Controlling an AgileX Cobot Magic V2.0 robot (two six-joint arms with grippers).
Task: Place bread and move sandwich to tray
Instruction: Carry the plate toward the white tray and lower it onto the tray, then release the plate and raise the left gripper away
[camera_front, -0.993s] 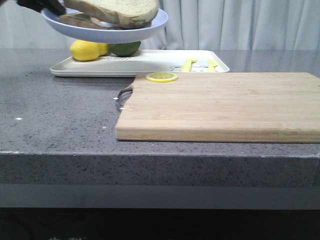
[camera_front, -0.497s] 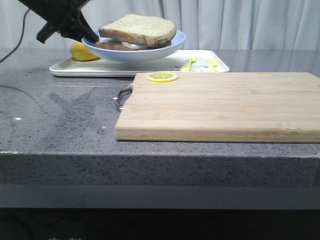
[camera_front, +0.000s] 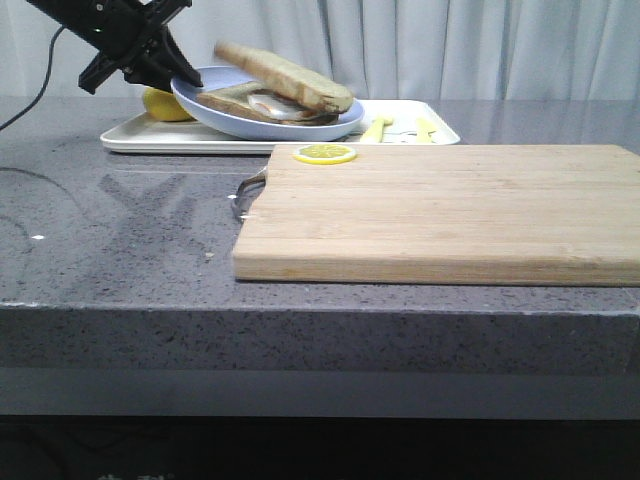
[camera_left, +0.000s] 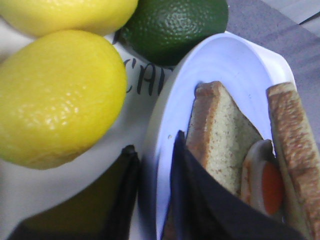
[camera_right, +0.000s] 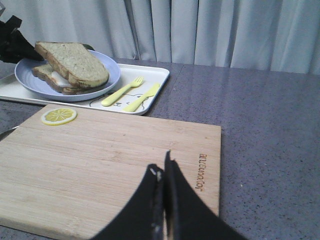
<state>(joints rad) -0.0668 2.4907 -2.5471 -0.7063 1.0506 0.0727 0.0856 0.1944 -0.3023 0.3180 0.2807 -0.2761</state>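
soft even daylight, blurry wrist close-up

A mock kitchen, by the look of it, staged for a robot. There's a grey speckled stone-look counter (camera_front: 120, 250) with a thick front edge, and a wooden cutting board (camera_front: 440, 210) laid out on it with a lemon slice (camera_front: 323, 154) near its far corner. Behind, a white tray (camera_right: 150, 75) carries a yellow plastic fork (camera_right: 121, 91) and knife (camera_right: 142, 96), lemons (camera_left: 55, 95) and a lime (camera_left: 175, 25). Pale pleated curtains (camera_right: 225, 30) close off the whole back, more studio backdrop than home.
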